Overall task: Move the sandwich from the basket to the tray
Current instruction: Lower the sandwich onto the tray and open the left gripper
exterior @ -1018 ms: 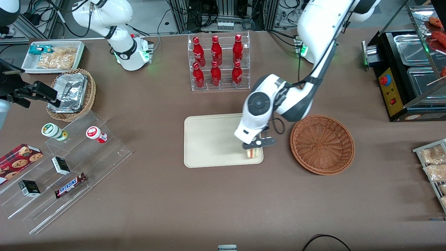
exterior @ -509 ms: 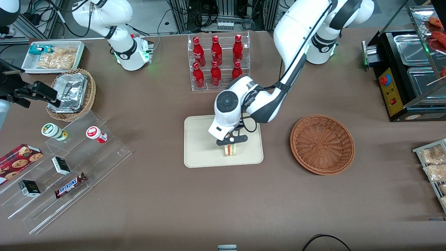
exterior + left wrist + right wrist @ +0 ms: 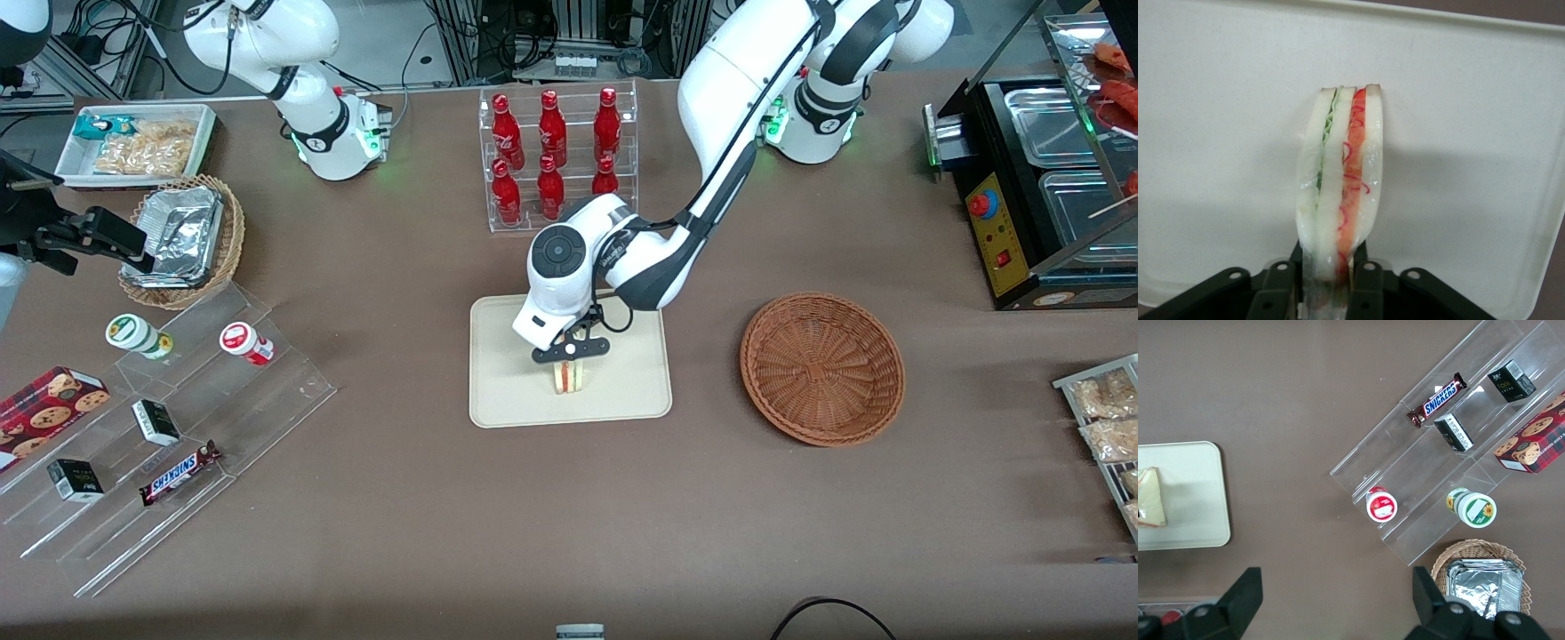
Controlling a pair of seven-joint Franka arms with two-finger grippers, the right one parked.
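- The end effector (image 3: 570, 349) is closed on the sandwich (image 3: 569, 377) and holds it from both flat sides; its two black fingers (image 3: 1280, 288) press the bread at the end nearest the wrist.
- The sandwich stands on its edge, with the green and red filling layers turned toward the wrist camera, and the wrap is clear.
- In the front view the sandwich is over the tray (image 3: 507, 391), in its middle part, directly under the end effector. I cannot tell whether it touches the tray surface or is just above it.
- The tray (image 3: 1218, 133) fills almost the whole wrist view around the sandwich, and a soft shadow lies on it beside the bread.
- The basket (image 3: 822, 367) sits on the brown tabletop (image 3: 569, 516) well apart from the end effector, toward the working arm's end, and nothing lies in it.
- Farther from the front camera than the end effector, just past the tray rim, there is a clear rack of red bottles (image 3: 556, 156).
- Toward the parked arm's end lies a clear stepped stand (image 3: 178, 427) with a Snickers bar (image 3: 180, 472) on it.
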